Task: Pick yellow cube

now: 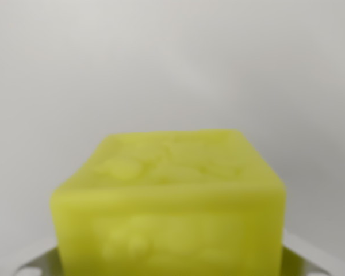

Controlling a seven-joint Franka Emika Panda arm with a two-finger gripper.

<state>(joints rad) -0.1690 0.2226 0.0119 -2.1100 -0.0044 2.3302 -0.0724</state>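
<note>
A plain pale grey surface fills the upper frame, blurred and featureless. The yellow cube [169, 207] sits large in the lower centre, soft raised marks on its faces unreadable. White parts of the gripper [169, 265] flank its lower corners; whether it clamps the cube I cannot tell.

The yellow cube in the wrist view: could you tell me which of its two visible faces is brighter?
The yellow cube's upper face; the face below it looks slightly darker.
</note>
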